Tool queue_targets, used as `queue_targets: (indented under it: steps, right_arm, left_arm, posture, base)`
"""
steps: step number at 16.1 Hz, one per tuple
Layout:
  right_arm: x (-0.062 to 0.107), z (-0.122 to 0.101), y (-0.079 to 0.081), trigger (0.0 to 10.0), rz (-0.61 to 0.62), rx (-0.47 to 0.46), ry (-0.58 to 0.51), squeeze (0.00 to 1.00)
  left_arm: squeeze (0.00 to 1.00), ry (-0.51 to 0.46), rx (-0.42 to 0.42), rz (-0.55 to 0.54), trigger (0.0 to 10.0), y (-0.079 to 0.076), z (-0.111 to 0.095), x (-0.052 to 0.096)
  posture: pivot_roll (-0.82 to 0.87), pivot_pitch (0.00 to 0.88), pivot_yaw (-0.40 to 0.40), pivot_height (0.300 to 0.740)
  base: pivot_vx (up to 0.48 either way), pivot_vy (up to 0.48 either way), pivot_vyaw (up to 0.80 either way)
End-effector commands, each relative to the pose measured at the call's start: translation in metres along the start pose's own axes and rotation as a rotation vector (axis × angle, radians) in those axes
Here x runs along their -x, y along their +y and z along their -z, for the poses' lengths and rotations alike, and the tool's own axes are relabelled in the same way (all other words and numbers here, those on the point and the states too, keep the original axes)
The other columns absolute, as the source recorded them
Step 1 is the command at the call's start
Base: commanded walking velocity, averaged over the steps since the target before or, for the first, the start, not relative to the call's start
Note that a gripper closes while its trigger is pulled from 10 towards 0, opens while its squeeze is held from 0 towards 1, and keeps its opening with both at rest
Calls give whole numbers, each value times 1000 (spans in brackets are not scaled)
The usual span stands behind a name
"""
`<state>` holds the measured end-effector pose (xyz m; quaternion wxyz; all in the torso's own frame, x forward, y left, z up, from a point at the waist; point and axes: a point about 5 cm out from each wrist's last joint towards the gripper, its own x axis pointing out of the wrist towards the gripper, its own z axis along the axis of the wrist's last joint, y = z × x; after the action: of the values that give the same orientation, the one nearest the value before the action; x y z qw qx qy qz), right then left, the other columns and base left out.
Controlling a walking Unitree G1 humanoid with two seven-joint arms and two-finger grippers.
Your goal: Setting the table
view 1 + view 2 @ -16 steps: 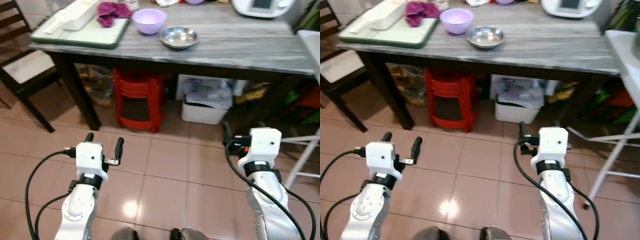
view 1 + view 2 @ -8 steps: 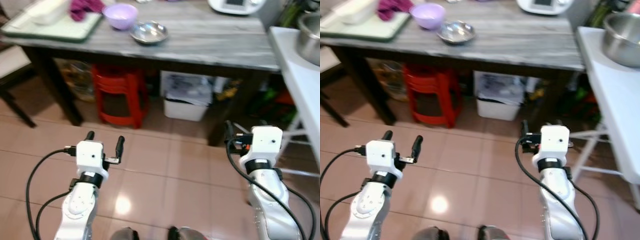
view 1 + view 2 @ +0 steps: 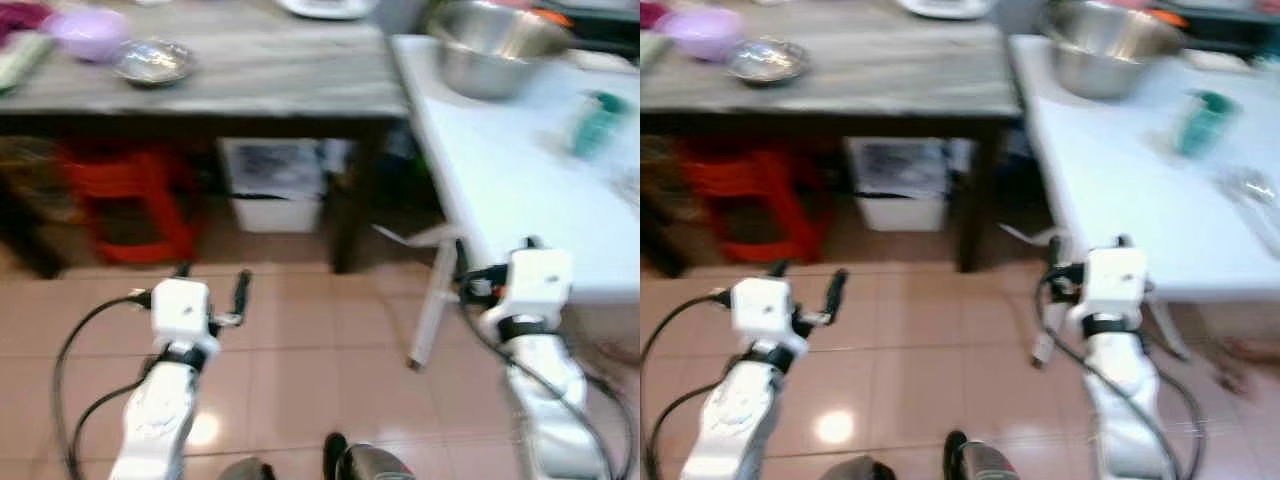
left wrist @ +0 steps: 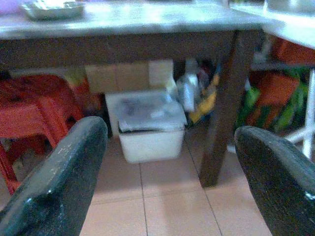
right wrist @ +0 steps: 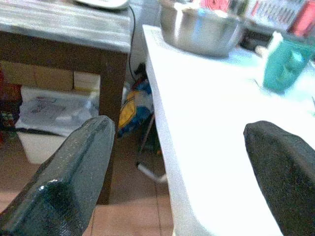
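Left eye view gives you two desks meeting at a corner: a grey wood-grain desk (image 3: 280, 80) on the left and a white desk (image 3: 500, 160) on the right. On the white desk, a big steel bowl (image 3: 490, 50) sits near its far edge, with a teal cup (image 3: 598, 120) to the right of the bowl. On the grey desk, a small steel dish (image 3: 152, 62) and a purple bowl (image 3: 88, 32) sit near its middle. Under it you see a red stool (image 3: 130, 190) and a white bin (image 3: 270, 185). Your left gripper (image 3: 211, 285) and right gripper (image 3: 495, 255) hang at about desk height, jaws spread and empty.
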<state>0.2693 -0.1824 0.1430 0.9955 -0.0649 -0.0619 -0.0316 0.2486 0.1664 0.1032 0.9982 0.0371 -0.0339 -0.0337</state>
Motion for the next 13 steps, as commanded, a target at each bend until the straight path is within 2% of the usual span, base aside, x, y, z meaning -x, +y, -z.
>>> queue_targets:
  steps: [1,13]
  right_arm:
    - [0,-2,-2,10000,0,6,-6,0]
    - [1,-5,1,10000,-1,7,-16,0]
  left_arm:
    - [0,3,6,-6,10000,0,0,2]
    - [0,5,-3,4,10000,-1,-1,1]
  posture:
    - [-90,224,-16,740]
    - [-98,236,-10,740]
  base:
    - [0,-360,0]
    - [0,-357,0]
